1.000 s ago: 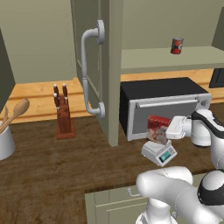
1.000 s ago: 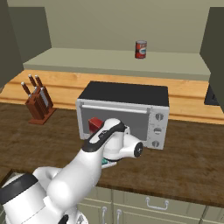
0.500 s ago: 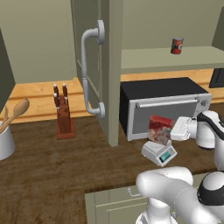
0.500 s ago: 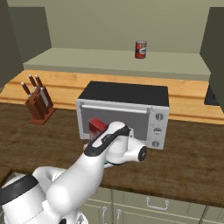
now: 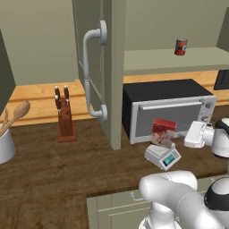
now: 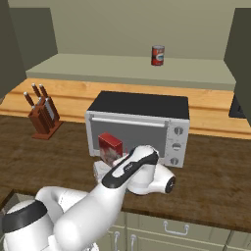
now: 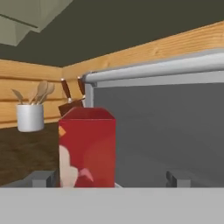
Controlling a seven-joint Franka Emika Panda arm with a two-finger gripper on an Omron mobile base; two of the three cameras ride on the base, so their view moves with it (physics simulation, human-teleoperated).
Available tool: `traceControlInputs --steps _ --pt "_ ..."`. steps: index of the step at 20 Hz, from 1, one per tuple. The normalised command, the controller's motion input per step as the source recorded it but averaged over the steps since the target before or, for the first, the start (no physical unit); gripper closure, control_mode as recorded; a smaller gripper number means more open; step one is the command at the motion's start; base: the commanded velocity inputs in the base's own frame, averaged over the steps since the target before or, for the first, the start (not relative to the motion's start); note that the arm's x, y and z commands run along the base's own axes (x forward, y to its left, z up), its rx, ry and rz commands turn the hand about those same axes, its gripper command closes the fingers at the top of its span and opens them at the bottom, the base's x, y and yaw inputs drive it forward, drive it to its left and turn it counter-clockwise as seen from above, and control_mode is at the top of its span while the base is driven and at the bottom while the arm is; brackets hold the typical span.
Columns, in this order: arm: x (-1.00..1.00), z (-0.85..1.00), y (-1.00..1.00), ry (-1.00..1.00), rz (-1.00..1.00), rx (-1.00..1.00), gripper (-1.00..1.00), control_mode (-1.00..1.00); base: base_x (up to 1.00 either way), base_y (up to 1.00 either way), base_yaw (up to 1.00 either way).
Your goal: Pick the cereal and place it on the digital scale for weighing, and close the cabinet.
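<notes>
The cereal [image 5: 163, 132], a small red box, stands upright on the white digital scale [image 5: 163, 156] in front of the microwave. My gripper [image 5: 188, 134] is level with the box, just to its right, and is open. In the hand view the two fingertips [image 7: 42, 178] stand wide apart with the cereal [image 7: 87, 148] ahead of them and not touching either. From the right base view my arm hides most of the scale [image 6: 100, 169] below the cereal [image 6: 110, 147]. The cabinet door [image 5: 91, 53] with its pale curved handle [image 5: 89, 76] stands open, swung out over the counter.
A black-and-silver microwave [image 5: 165, 107] sits right behind the scale. A red can [image 5: 180, 46] stands on the cabinet shelf above it. On the counter to the left are a knife block [image 5: 65, 117] and a white utensil holder [image 5: 6, 145]. The open door juts out left of the microwave.
The jaws have spread wide and my hand has drawn back to the right, away from the cereal. The box stays upright on the scale.
</notes>
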Motion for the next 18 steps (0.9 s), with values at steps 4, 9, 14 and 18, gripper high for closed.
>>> traceControlInputs --steps 4,9,14,18 --pt "-0.38 0.0 -0.37 -0.16 0.0 0.03 -1.0 -1.0 0.0 0.0 0.0" --pt "-0.14 0.12 -0.54 -0.16 0.0 0.13 -1.0 -1.0 0.0 0.0 0.0" --pt "-0.15 0.51 -0.66 -0.39 0.0 0.26 -1.0 -1.0 0.0 0.0 0.0" --pt "-0.02 0.39 -0.44 -0.48 -0.05 0.2 -1.0 -1.0 0.0 0.0 0.0"
